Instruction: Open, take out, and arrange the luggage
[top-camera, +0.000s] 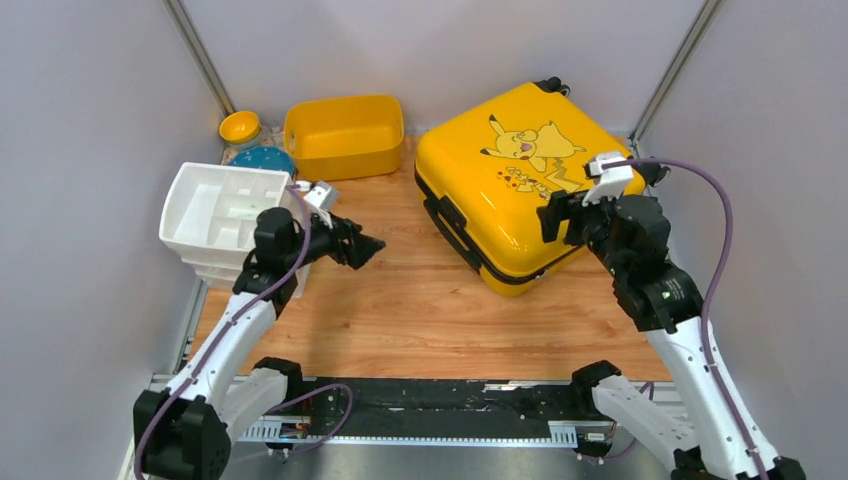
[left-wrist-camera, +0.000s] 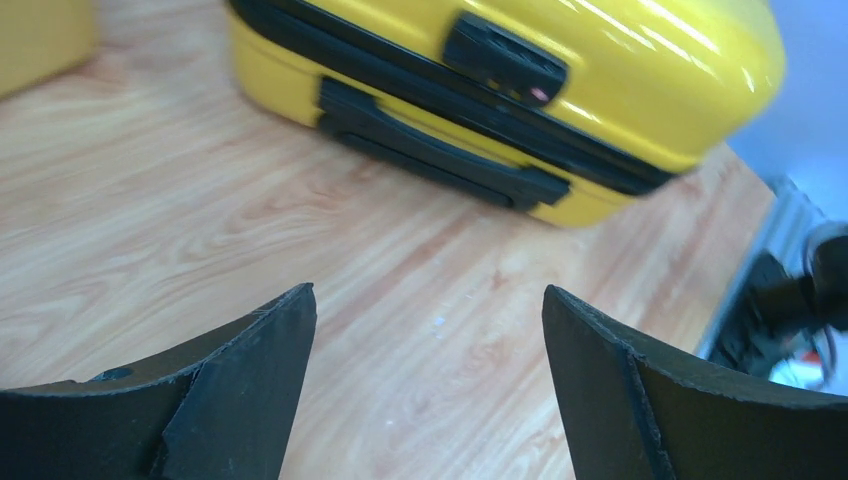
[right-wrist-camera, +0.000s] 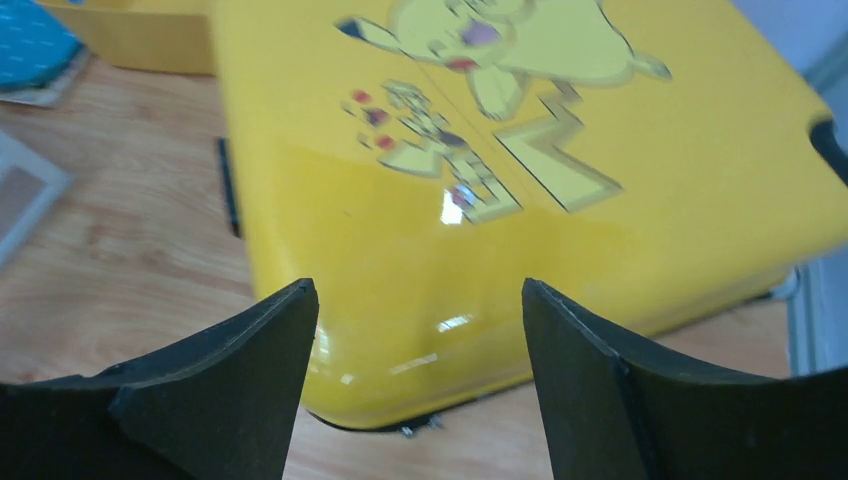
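The luggage (top-camera: 510, 165) is a yellow hard-shell suitcase with a Pikachu print, lying flat and closed at the table's back right. Its black side handle (left-wrist-camera: 432, 152) and lock (left-wrist-camera: 505, 58) show in the left wrist view. My left gripper (top-camera: 368, 247) is open and empty, well above the wood left of the suitcase. My right gripper (top-camera: 553, 217) is open and empty, held over the suitcase's near right corner (right-wrist-camera: 400, 370). The printed lid (right-wrist-camera: 500, 120) fills the right wrist view.
A white compartmented organiser (top-camera: 225, 215) stands at the left, beside my left arm. A plain yellow tub (top-camera: 345, 135) sits at the back, with a small yellow bowl (top-camera: 240, 127) and a teal lid (top-camera: 263, 160) to its left. Grey walls enclose the table.
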